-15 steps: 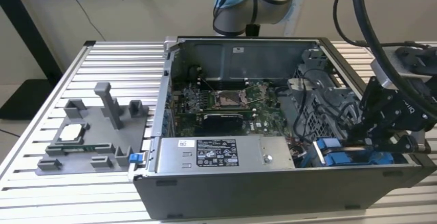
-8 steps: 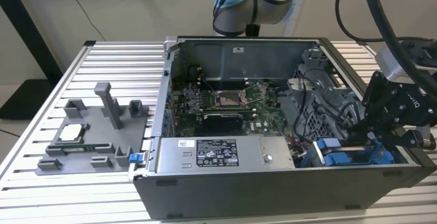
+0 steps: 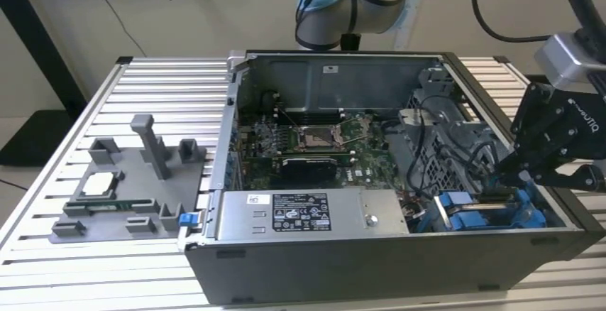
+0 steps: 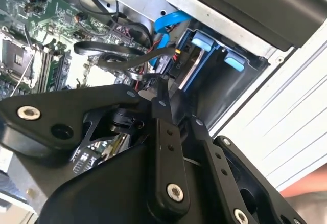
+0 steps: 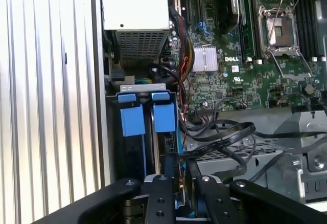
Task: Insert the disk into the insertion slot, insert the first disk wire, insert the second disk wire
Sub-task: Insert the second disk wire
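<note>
Blue-framed disk [image 5: 162, 147] sits upright in the insertion slot [image 5: 134, 119]

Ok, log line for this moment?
gripper: fingertips down at insertion slot | disk: seated in slot | wires: loose beside bay

gripper [image 5: 176, 183]: I see matt black metal links with bright screw heads
insertion slot [image 5: 145, 116]: glossy blue plastic tabs on dull grey metal
computer case [image 3: 379, 268]: I read it as matt grey sheet metal
table [image 3: 170, 84]: ribbed, satin aluminium slats
</note>
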`<state>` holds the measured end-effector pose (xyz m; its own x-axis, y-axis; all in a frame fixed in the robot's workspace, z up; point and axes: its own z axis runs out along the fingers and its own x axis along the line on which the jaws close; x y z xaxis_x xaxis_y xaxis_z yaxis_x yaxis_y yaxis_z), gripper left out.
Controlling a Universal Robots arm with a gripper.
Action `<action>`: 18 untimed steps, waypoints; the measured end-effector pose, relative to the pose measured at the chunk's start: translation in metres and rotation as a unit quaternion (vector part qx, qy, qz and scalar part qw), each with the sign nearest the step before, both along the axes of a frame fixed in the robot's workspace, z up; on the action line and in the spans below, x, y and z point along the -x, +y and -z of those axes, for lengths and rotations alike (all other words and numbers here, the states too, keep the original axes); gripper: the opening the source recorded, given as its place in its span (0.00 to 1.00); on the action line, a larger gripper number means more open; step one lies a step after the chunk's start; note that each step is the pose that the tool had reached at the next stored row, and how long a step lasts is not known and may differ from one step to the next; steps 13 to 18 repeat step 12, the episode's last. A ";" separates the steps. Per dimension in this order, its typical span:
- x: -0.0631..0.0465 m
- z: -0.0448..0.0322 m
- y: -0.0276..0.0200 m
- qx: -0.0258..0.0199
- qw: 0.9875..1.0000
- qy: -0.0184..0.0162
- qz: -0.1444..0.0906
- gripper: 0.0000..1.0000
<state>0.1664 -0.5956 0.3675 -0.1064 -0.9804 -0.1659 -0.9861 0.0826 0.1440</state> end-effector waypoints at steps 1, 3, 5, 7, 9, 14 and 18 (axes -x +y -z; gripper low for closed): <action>0.000 -0.0024 0.0000 0.000 1.000 0.000 0.000 1.00; 0.000 -0.0070 0.0000 0.000 1.000 0.000 0.001 1.00; 0.000 -0.0096 0.0000 0.000 1.000 0.000 0.002 1.00; 0.000 -0.0097 0.0000 0.000 1.000 0.000 0.002 1.00; 0.000 -0.0100 0.0000 0.000 1.000 0.000 0.002 1.00; 0.000 -0.0101 0.0000 0.000 1.000 0.000 0.002 1.00; 0.000 -0.0101 0.0000 0.000 1.000 0.000 0.002 1.00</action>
